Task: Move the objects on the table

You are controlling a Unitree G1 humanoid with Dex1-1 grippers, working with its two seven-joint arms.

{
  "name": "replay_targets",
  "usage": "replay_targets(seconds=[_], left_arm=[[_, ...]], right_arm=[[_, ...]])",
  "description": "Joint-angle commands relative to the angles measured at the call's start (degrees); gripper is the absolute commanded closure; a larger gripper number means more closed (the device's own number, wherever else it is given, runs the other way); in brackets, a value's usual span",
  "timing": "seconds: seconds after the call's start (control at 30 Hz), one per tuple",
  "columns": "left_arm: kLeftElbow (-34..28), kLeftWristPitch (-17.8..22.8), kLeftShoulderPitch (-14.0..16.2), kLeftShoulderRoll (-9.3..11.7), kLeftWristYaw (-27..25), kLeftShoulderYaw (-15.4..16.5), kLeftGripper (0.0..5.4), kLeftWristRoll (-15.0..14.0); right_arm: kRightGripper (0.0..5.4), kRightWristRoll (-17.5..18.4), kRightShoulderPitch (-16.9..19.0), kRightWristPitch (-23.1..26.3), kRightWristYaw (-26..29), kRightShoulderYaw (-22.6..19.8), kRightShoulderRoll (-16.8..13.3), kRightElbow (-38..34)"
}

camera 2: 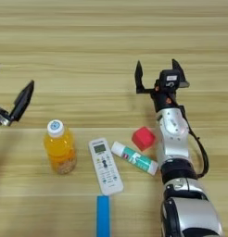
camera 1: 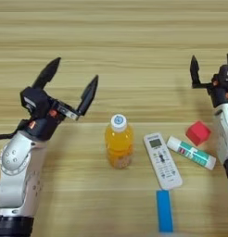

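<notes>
The left arm rises from the 7 o'clock corner of the wooden surface [camera 1: 134, 55], forearm angled up toward 1 o'clock. Its left end effector [camera 1: 72, 81] hangs above the bare wood with both black fingers spread wide and nothing between them. The right arm comes up from 5 o'clock, nearly straight toward 12, and the right end effector [camera 2: 157, 74] is likewise spread, holding nothing.

The objects lie in a loose row near the lower middle. The orange-drink bottle [camera 1: 119, 142] stands upright with its white cap on, at about 4 o'clock from the left end effector and apart from it. Just beside it at 3 o'clock lies the white remote control [camera 1: 162, 159], then the white-and-green tube [camera 1: 191, 152] lying slantwise. The red cube [camera 2: 143, 138] sits at 6 o'clock below the right end effector, close to the tube's upper side and next to the right forearm. A blue strip [camera 1: 164, 210] lies at the remote's 6 o'clock.
</notes>
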Motion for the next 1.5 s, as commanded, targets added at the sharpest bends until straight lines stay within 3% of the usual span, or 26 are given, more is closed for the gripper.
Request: replay_targets(seconds=[0.03,0.37,0.87,0.97,1.27,1.5], left_arm=[[-2.0,2.3,2.2,3.3,-4.8,-2.0,0.00,-1.0],[-2.6,6.2,3.9,6.7,-11.2,-3.3,0.00,-3.6],[-4.2,10.6,4.8,8.7,-16.8,-3.6,0.00,-7.2],[-3.2,13.4,4.7,9.5,-18.2,-4.6,0.00,-7.7],[3.4,12.5,2.1,8.7,-19.2,-6.6,0.00,-2.7],[5.3,12.2,1.5,8.3,-19.4,-7.1,0.00,-1.3]], right_arm=[[0.03,-0.3,-1.0,-0.4,-0.2,-0.1,0.3,0.3],[0.03,-0.5,-1.0,-0.4,-0.4,0.1,0.7,0.1],[0.03,-0.9,-0.7,-0.4,-0.7,0.4,1.0,-0.5],[0.03,-0.9,-0.7,-0.4,-0.7,0.5,1.0,-0.6],[0.03,-1.1,-0.6,-0.5,-0.8,0.6,1.0,-0.8],[0.03,-1.2,-0.6,-0.6,-1.0,0.8,1.1,-0.7]])
